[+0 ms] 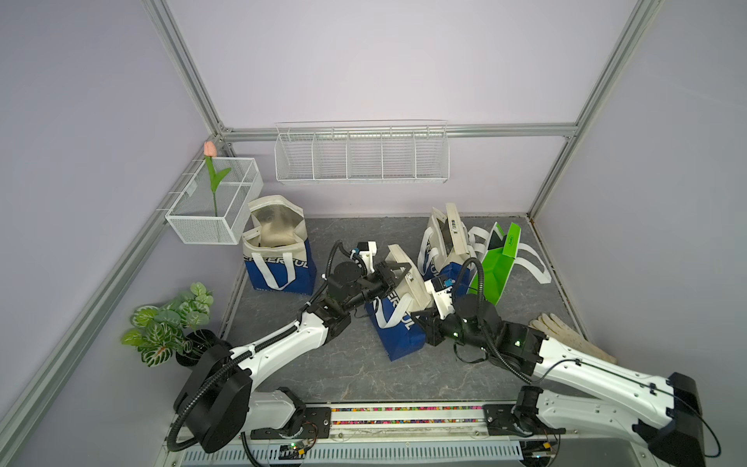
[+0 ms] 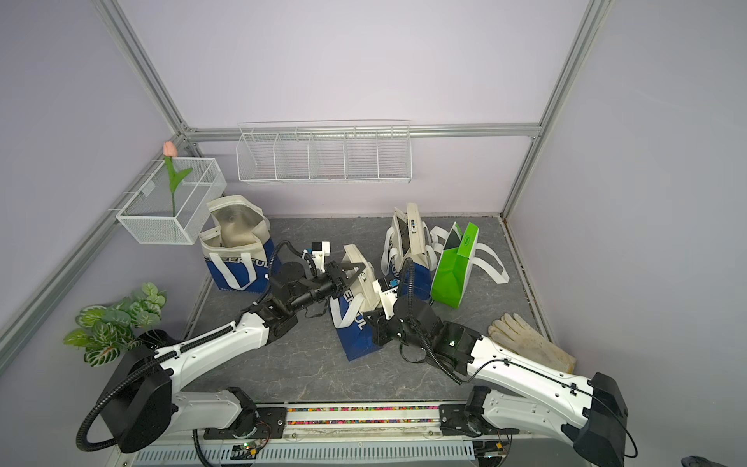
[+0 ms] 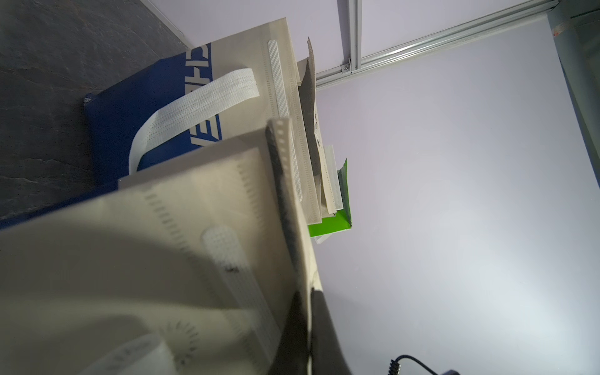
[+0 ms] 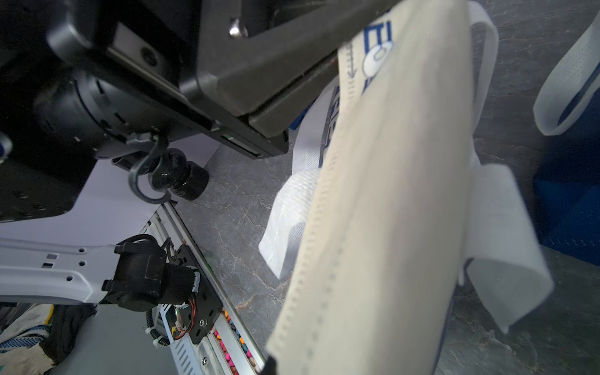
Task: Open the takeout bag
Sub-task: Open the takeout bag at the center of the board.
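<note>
The blue-and-cream non-woven takeout bag [image 1: 394,335] sits tipped on the grey stone-look tabletop [image 1: 343,372], between the 2 arms, its cream top folded flat. The left gripper [image 1: 400,270] has its fingers [image 3: 316,324] pressed together on the far end of that cream rim. The right gripper [image 1: 420,319] pinches the near end, a dark fingertip [image 4: 271,362] showing at the fabric's edge in the right wrist view.

From where I stand, the trouble lies in what each pinch has caught. If either pair has both layers of the rim, pulling apart will only stretch the closed mouth, not part it. I cannot tell from here how many layers each one holds. The bag looks light and nothing anchors it, so an uneven pull may lift or drag it whole towards the second blue-and-cream bag [image 1: 444,246] just behind. The thin fabric could also slide out of so narrow a hold, and the white loop handle [image 1: 390,313] hangs where it might snag.
</note>
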